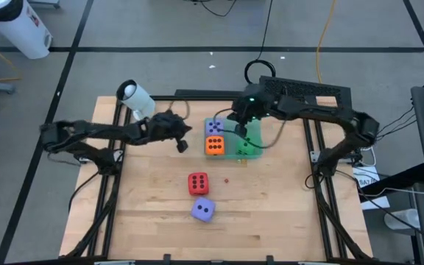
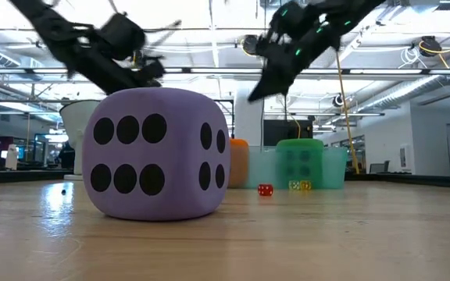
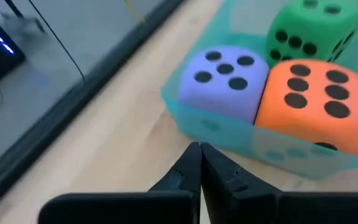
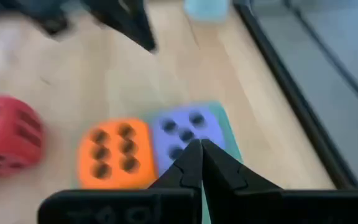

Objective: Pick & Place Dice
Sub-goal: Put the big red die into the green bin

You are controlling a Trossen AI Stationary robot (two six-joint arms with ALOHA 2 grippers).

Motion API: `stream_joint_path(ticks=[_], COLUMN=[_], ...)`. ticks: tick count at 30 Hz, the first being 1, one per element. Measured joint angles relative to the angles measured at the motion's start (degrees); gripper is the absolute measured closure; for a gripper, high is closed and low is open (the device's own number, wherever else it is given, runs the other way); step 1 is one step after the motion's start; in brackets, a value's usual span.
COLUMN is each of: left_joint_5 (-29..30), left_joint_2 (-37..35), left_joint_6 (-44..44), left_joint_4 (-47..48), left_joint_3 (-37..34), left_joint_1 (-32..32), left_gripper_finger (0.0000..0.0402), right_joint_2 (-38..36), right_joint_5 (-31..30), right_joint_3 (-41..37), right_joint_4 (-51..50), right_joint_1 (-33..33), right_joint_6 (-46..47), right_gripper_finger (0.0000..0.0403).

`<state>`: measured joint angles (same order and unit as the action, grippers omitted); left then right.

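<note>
On the translucent green square (image 1: 227,143) sit three dice, one lavender (image 1: 213,126), one orange (image 1: 215,146) and one green (image 1: 247,141), probably gathered there as the goal; the red die (image 1: 198,183) and the second lavender die (image 1: 203,211) wait on the table (image 1: 271,206). Both the left gripper (image 3: 200,163) and the right gripper (image 4: 199,160) hover near the square with fingers pressed together and empty. The low and high views show tiny dice (image 2: 265,190) near the square.
</note>
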<state>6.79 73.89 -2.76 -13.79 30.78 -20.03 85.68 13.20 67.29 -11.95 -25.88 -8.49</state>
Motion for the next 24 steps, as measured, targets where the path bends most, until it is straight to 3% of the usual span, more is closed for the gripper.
stream_joint_path(ticks=[4,10,16,24], left_joint_5=[-1.91,-4.35,-6.96,-7.58], left_joint_2=[-11.51,-24.81,-26.82,-26.23], left_joint_6=[-0.12,1.98,2.02,2.89], left_joint_4=[-1.53,-1.35,1.44,2.15], left_joint_3=[-5.97,-10.82,-11.01,-11.07], left_joint_1=[-1.15,-1.35,-1.19,-1.06], left_gripper_finger=[0.0398,0.0399,0.0394,0.039], right_joint_2=[-10.12,-21.71,-23.6,-22.97], right_joint_5=[3.51,3.3,3.14,-2.72], right_joint_3=[-9.79,-26.03,-35.28,-36.92], right_joint_4=[10.88,27.79,39.6,35.7], right_joint_1=[1.33,4.41,7.3,12.99], right_joint_6=[3.34,9.92,13.21,14.16], right_gripper_finger=[0.0403,0.0403,0.0403,0.0403])
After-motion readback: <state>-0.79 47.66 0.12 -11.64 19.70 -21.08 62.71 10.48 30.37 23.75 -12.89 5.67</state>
